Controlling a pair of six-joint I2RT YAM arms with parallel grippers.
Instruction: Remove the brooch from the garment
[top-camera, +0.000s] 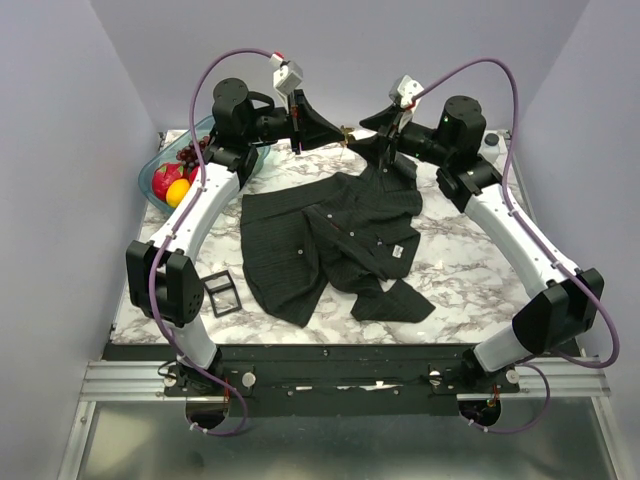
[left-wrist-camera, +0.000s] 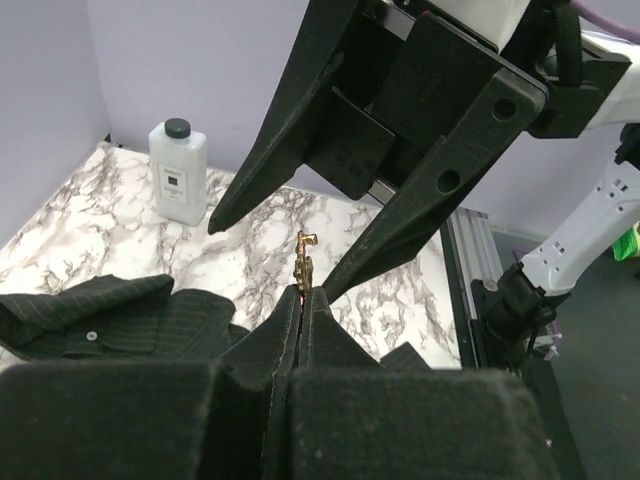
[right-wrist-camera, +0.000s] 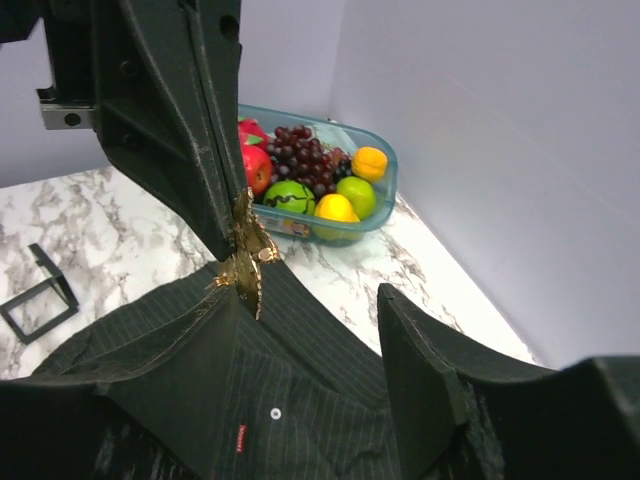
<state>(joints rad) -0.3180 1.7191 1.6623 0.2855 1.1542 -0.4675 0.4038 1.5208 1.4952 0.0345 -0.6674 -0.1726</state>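
The brooch (left-wrist-camera: 305, 262), a small gold pin, sticks out of the tips of my left gripper (left-wrist-camera: 303, 292), which is shut on it. In the right wrist view the brooch (right-wrist-camera: 245, 255) hangs at those tips, high above the garment (right-wrist-camera: 310, 400), a black pinstriped shirt. The pin no longer touches the cloth. My right gripper (right-wrist-camera: 305, 292) is open, one finger on each side of the brooch, with nothing gripped. From above, the left gripper (top-camera: 336, 130) and right gripper (top-camera: 372, 135) meet over the shirt's collar end (top-camera: 330, 235), the brooch (top-camera: 347, 132) between them.
A clear tub of fruit (top-camera: 170, 160) stands at the back left. A black rectangular buckle frame (top-camera: 221, 293) lies left of the shirt. A white bottle with a black cap (left-wrist-camera: 180, 170) stands at the back right corner.
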